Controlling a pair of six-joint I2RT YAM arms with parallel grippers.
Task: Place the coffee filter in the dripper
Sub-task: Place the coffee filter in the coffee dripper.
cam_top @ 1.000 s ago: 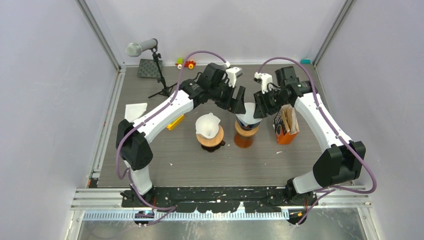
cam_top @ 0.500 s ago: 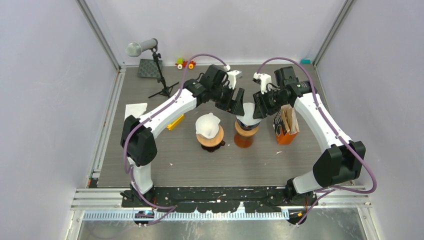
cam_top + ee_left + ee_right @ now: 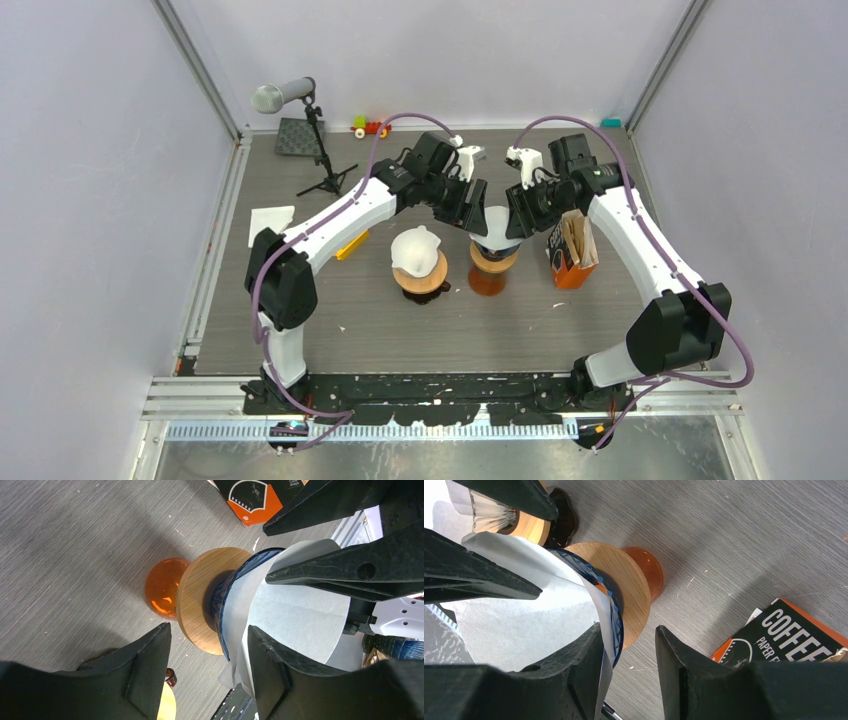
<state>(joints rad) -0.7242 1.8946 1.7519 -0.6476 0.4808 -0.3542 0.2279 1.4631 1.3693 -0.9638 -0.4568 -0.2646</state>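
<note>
**Grey counter, filter standing in the dripper, both pincers astride its rim**

Top view: pale walls box in the wood-grain counter [image 3: 600,330]. Near its centre the blue dripper [image 3: 495,242] sits on a wooden collar [image 3: 494,260] over an orange glass base [image 3: 487,282]. The white coffee filter [image 3: 497,222] stands in the dripper, with its paper edge above the rim. The left pincer [image 3: 477,210] reaches in from 10 o'clock and the right pincer [image 3: 517,212] from 2 o'clock. A second dripper [image 3: 416,250] stands just beside at 9 o'clock, and a filter box [image 3: 570,250] at 3 o'clock.

Left wrist view: this pincer is about half spread and straddles the collar, the blue rim and the paper's edge. One finger [image 3: 270,670] overlaps the filter, but no pinch shows, so it holds nothing.

Right wrist view: this pincer is also half spread across the opposite rim. The paper edge lies along the inner face of one finger [image 3: 574,680], and the other finger is clear of it. Nothing is clamped.

The step in hand looks like seating the paper. The next move probably calls for easing the paper evenly against the dripper wall. Both pincers would then need to lift straight out without dragging the filter up.
</note>
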